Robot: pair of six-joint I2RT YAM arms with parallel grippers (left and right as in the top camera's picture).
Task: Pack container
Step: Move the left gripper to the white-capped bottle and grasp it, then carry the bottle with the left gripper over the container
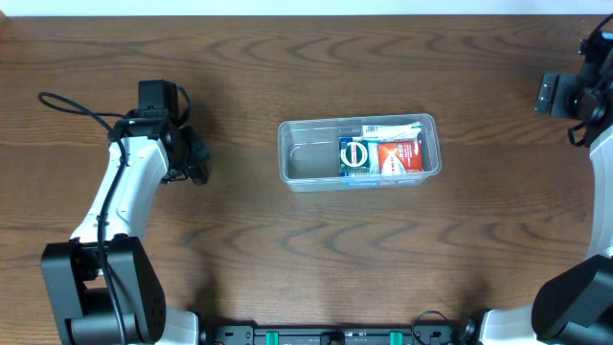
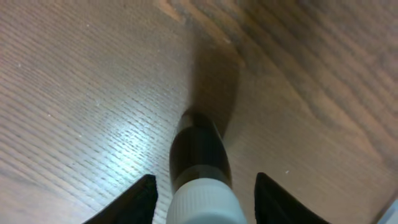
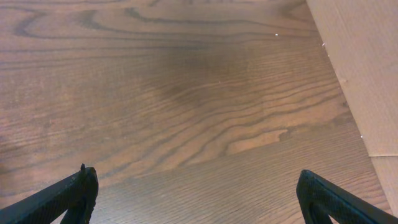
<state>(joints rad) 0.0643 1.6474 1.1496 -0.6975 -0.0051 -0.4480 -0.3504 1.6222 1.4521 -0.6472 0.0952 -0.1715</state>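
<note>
The container, a clear plastic tub, sits mid-table. A green-and-blue box and a red box lie in its right half. At the far left my left gripper reaches down above the table. It straddles a small dark bottle with a white ribbed cap that stands on the wood. Its fingers stand on either side of the cap with a narrow gap each side, not touching. The arm hides the bottle in the overhead view. My right gripper hangs wide open over bare wood at the far right.
A white label or packet lies along the tub's back wall. The tub's left half shows only its clear bottom. A pale cardboard-like surface borders the table at the right in the right wrist view. A black cable loops beside the left arm.
</note>
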